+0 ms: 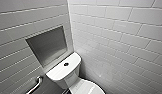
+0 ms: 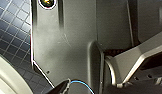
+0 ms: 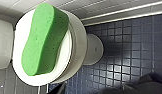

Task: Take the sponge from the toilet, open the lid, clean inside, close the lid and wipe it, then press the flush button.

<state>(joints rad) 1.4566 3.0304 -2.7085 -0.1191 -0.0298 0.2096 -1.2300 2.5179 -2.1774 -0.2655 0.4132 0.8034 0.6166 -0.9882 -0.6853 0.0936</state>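
Right wrist view: bright green wavy-edged foam sponge (image 3: 44,40) lies flat on white glossy ceramic toilet's (image 3: 77,37) shut oval lid (image 3: 63,61), ends near its rim | bowl's inside hidden | I cannot tell either gripper's state.

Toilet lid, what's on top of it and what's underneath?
A green sponge shows across the closed white lid, covering much of it; whether it rests there or hangs just above is unclear. Whatever is under the lid is hidden by it.

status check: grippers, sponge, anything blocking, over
Grippers: state unreadable. Bright green wavy-edged sponge resting flat on shut white glossy oval toilet lid. Nothing seen blocking it.
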